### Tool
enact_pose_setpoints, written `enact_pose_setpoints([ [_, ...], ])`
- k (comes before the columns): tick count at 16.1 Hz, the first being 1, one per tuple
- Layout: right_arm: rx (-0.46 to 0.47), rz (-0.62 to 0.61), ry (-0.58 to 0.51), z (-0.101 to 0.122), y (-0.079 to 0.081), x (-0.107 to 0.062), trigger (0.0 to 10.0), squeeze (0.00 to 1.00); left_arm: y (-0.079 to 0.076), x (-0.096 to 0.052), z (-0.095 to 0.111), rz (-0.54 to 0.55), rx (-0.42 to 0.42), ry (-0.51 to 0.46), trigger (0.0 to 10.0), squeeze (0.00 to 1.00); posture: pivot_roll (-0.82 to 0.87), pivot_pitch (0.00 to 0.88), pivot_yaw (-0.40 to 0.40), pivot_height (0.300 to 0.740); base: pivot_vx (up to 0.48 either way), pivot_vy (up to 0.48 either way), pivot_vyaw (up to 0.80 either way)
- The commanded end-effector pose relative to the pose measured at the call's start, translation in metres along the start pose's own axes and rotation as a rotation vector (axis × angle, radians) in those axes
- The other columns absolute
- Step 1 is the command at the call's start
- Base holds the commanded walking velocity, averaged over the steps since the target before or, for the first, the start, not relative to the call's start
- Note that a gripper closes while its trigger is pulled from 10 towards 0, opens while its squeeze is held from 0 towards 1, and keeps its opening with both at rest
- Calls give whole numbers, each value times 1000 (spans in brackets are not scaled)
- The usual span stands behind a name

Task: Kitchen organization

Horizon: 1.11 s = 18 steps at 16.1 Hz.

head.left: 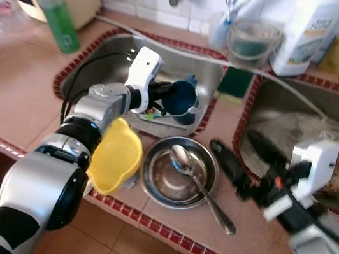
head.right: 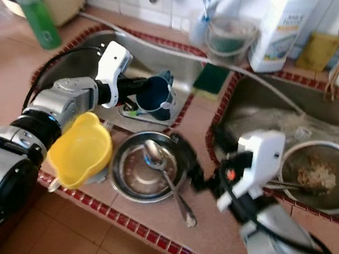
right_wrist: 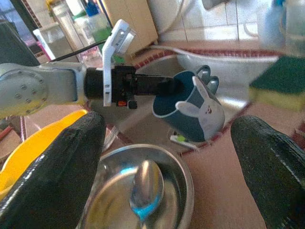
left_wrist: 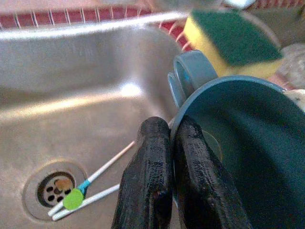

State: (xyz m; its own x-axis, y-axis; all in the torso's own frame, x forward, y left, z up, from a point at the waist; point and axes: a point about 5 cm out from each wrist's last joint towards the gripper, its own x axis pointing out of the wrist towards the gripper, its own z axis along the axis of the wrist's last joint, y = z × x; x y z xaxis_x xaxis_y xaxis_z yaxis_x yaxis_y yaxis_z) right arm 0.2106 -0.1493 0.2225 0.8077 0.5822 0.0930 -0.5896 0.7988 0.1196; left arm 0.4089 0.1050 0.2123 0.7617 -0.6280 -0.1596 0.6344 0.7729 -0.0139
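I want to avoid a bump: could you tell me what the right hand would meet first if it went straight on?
Probably the blue cup held by the left hand, seen between the right hand's open fingers; depth is uncertain.

The cup (head.left: 182, 99) hangs over the left sink (head.left: 97, 51). The bowl (head.left: 180, 172) sits on the counter (head.left: 8, 85) in front of that sink, with the spoon (head.left: 202, 186) in it. The jug (head.left: 115, 156) lies left of the bowl. The pan (head.right: 322, 174) sits in the right sink (head.right: 266, 110).
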Motion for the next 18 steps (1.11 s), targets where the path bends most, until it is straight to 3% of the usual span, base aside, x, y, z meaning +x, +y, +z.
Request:
enact_pose_setpoints([
  [1, -1, 24, 6, 2, 8, -5, 10000, 0, 7, -4, 12, 6, 30, -18, 10000, 0, -283, 290, 130, 740, 0, 0, 0],
  [6, 21, 53, 21, 1, 15, -10, 10000, 0, 15, -8, 16, 21, 33, -3, 10000, 0, -282, 285, 137, 740, 0, 0, 0],
  [7, 24, 59, 23, 1, 15, -10, 10000, 0, 16, -9, 17, 20, 26, -4, 10000, 718, -280, 281, 139, 740, 0, 0, 0],
  [8, 28, 62, 24, 1, 15, -10, 10000, 0, 17, -10, 18, 20, 16, -6, 10000, 1000, -278, 277, 139, 740, 0, 0, 0],
  [18, 27, 68, 11, 2, 11, -5, 10000, 0, 22, -13, 28, 40, 29, -28, 10000, 1000, -263, 269, 143, 740, 0, 0, 0],
])
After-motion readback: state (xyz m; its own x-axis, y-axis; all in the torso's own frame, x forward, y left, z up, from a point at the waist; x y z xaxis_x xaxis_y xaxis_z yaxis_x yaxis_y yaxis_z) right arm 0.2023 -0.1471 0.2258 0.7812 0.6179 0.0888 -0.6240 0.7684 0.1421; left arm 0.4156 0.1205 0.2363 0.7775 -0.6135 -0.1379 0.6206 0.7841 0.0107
